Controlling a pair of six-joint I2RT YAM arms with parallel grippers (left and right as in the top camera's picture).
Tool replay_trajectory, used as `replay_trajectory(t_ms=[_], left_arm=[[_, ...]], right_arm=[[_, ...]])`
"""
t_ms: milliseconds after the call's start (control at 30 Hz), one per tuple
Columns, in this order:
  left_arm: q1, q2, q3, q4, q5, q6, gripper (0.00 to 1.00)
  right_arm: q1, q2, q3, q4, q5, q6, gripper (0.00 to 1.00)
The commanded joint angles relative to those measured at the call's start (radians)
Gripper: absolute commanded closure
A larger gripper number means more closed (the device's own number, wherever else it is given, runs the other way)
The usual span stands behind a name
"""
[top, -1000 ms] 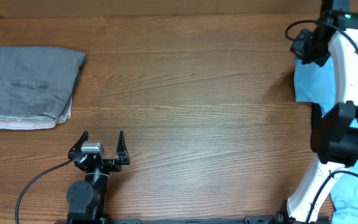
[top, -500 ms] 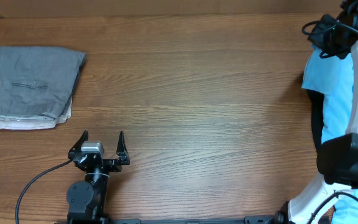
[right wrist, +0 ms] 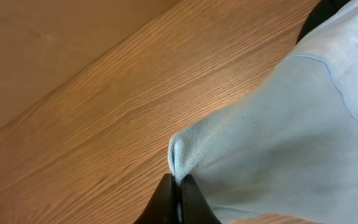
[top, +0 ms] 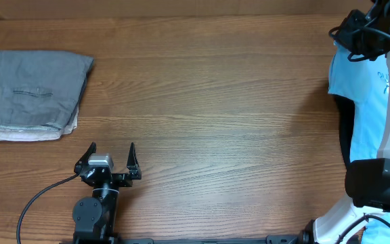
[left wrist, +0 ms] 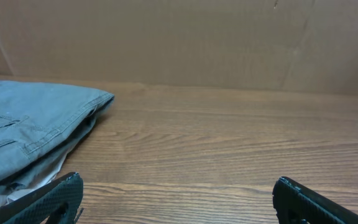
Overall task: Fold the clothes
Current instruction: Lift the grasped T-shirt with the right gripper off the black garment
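Overhead looks straight down on the table [top: 215,102]. Left wrist looks low across it, sharing the grey garment [left wrist: 30,124]. Right wrist hugs the T-shirt [right wrist: 278,124].

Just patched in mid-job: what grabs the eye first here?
The right gripper is shut on an edge of the light blue T-shirt at the wooden table's right end. A folded grey garment lies far left; the left gripper stands open and empty near the front edge.

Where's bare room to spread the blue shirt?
Free: table middle, from the folded grey garment across to the blue T-shirt, beyond the open left end effector. Crowded: right edge, where the right end effector pinches the shirt.
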Motion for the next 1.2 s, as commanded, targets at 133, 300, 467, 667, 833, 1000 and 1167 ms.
replay_trajectory(t_ms=[133,300,467,667,833,1000,1167], left_arm=[[0.002,-0.01,-0.003,0.003,0.009,0.022,0.0],[0.002,-0.01,-0.003,0.003,0.009,0.022,0.0],[0.002,-0.01,-0.003,0.003,0.009,0.022,0.0],[0.002,-0.01,-0.003,0.003,0.009,0.022,0.0],[0.002,-0.01,-0.003,0.003,0.009,0.022,0.0],[0.002,-0.01,-0.004,0.003,0.009,0.022,0.0],[0.002,-0.01,-0.003,0.003,0.009,0.022,0.0]], right_arm=[[0.006,-0.059,0.208,-0.074,-0.041,-0.007,0.96],[0.011,-0.059,0.294,-0.124,-0.046,-0.002,0.96],[0.058,-0.059,0.302,-0.129,-0.094,0.003,0.96],[0.155,-0.054,0.302,-0.128,-0.092,0.058,0.96],[0.251,-0.027,0.3,-0.114,-0.092,0.109,0.96],[0.34,0.024,0.296,-0.095,-0.093,0.166,0.96],[0.432,0.098,0.296,-0.056,-0.097,0.196,0.96]])
